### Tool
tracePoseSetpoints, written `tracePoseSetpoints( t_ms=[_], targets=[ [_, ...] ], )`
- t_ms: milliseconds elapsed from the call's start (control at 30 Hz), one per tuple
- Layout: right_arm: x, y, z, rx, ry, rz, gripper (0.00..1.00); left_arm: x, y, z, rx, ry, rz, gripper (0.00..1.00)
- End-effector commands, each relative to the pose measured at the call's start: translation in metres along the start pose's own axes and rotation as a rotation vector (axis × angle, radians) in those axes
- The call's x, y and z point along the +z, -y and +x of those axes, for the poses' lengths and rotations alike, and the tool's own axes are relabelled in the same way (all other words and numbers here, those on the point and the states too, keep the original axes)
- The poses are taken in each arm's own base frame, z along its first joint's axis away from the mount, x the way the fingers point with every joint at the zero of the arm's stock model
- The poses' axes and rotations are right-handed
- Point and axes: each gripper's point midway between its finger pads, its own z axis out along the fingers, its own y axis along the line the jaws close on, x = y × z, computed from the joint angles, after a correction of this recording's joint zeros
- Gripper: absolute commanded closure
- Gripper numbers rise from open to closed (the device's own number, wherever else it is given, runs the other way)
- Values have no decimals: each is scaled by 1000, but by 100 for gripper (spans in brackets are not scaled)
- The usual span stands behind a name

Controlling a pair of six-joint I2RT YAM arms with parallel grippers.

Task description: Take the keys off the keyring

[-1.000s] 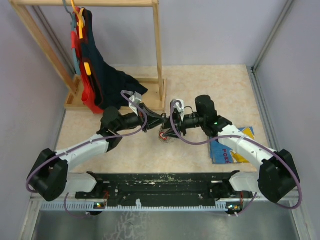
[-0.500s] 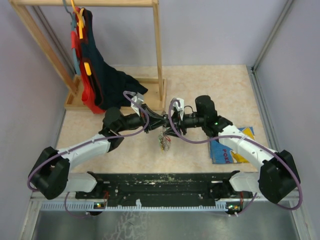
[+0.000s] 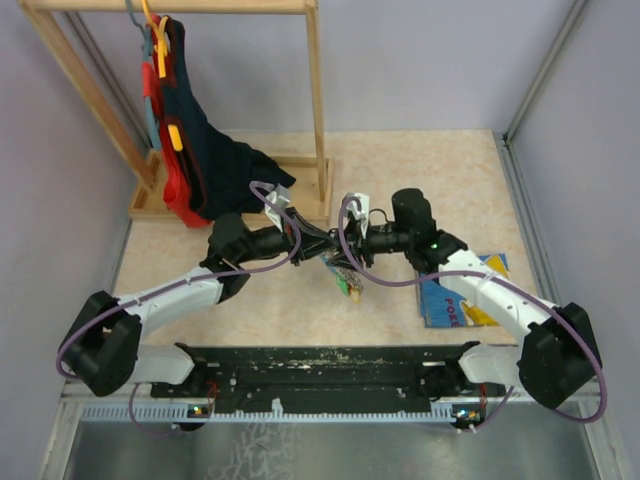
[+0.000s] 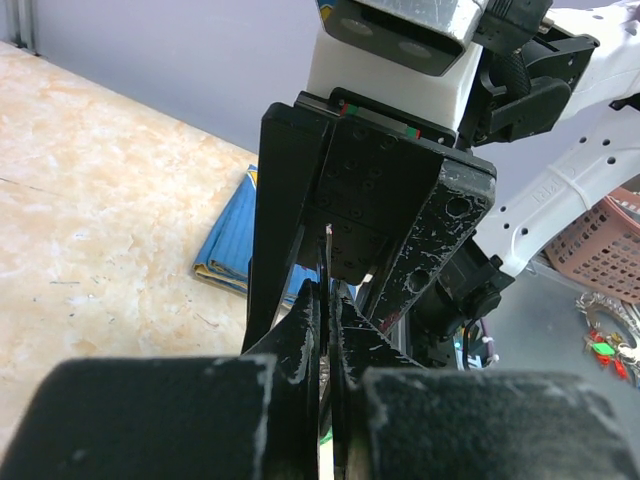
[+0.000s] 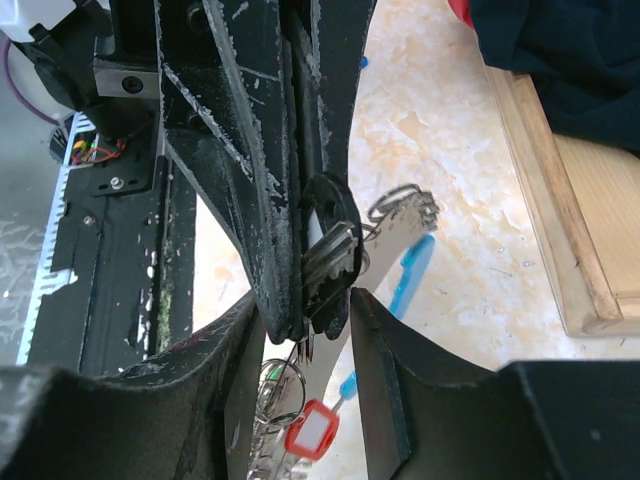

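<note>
Reaching in from the near edge of the table [image 3: 420,170], the two arms meet tip to tip above its middle, the right forearm partly hiding a blue picture book [image 3: 455,300] that lies flat. The left gripper [image 3: 328,250] is clamped tight on a silvery key [image 5: 333,252] (its own wrist camera shows only a thin metal edge between the fingers). The right gripper [image 5: 305,310] stands part-way apart, its fingers [image 5: 380,350] straddling the left fingertips and that key; whether they press cannot be told. Under both dangle the other keys [image 3: 347,280], a red-headed key [image 5: 308,436] among them, joined by the silvery loops of the keyring [image 5: 402,206]. Farthest back stands a wooden rack [image 3: 318,120] hung with dark and red garments [image 3: 215,165].
</note>
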Motion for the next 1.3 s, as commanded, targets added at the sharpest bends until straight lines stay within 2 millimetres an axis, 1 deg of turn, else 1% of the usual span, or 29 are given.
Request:
tracePoseSetpoints(
  t_ms=[0, 233, 400, 600, 800, 833, 967, 1000, 1267],
  targets=[
    [-9, 0, -36, -84, 67, 10, 62, 7, 10, -26, 61, 66, 30, 100],
    [-12, -3, -37, -103, 60, -2, 66, 4, 7, -24, 76, 61, 9, 100],
    [-12, -6, -37, -106, 59, -20, 72, 4, 8, -25, 83, 60, 9, 100],
    [-12, -5, -38, -102, 61, -15, 84, 4, 9, -25, 76, 58, 16, 100],
    [-12, -3, -36, -100, 58, -8, 86, 3, 11, -27, 83, 62, 18, 100],
    [-12, -3, -36, -99, 57, -6, 87, 3, 11, -27, 84, 60, 17, 100],
    [-13, -2, -36, -99, 56, -3, 99, 3, 10, -25, 82, 55, 15, 100],
    [-14, -2, -37, -100, 58, -3, 100, 2, 10, -24, 81, 55, 15, 100],
    [-16, -1, -37, -87, 57, -1, 100, -6, 13, -22, 99, 72, 9, 100]
  ],
)
